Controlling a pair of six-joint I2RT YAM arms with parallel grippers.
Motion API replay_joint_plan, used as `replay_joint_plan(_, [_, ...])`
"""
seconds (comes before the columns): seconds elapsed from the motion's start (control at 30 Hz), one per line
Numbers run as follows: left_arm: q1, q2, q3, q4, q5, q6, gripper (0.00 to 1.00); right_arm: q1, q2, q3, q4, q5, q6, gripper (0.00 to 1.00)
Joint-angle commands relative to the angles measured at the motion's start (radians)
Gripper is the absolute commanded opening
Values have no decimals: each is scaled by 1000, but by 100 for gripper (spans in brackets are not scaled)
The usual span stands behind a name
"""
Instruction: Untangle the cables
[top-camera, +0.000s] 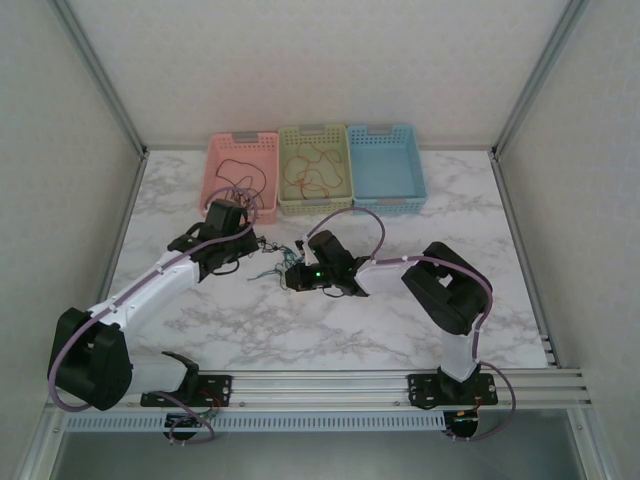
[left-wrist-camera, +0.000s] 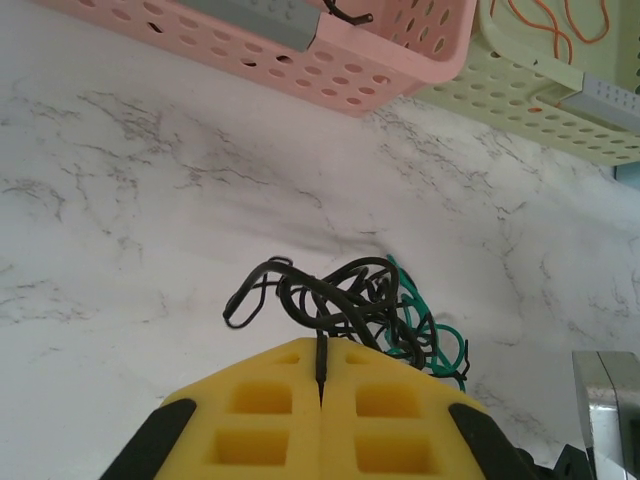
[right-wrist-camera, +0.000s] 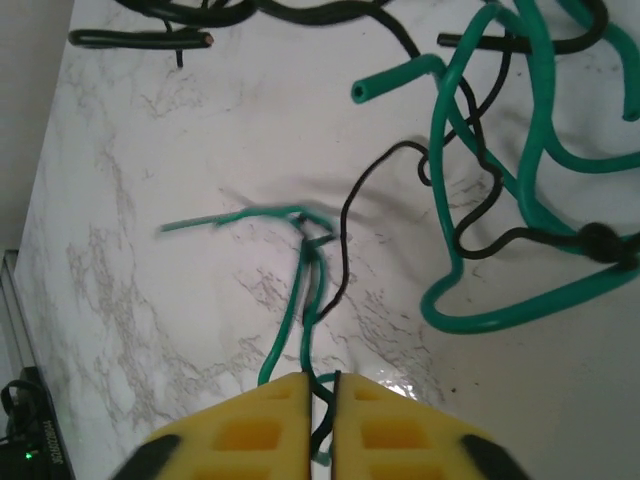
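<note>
Left hand (left-wrist-camera: 322, 350) pinches black cable (left-wrist-camera: 300, 288); right hand (right-wrist-camera: 322, 388) seemingly grips teal cable (right-wrist-camera: 290, 335).

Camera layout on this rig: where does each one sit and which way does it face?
Top external: fixed high behind the bases, looking down across the table to the pink basket, green basket and blue basket; both arms show, left gripper and right gripper at the tangle.
Left wrist: on the left arm, facing the baskets; its yellow fingers shut on a black cable.
Right wrist: on the right arm, facing down at the marble; its yellow fingers shut on a teal cable.
Shared: both wrist views see the tangle.
</note>
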Motion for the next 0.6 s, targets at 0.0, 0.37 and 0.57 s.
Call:
replay_joint_plan(0.0, [11, -7, -6, 3, -12, 9, 0, 9, -8, 18, -40, -2, -12, 0])
replay_joint_plan(0.37, [54, -140, 38, -118, -103, 35, 0, -17, -220, -136, -205, 88, -121, 0])
replay_joint_plan(0.57, [88, -238, 32, -170, -184, 24, 0, -118, -344, -230, -288, 158, -130, 0])
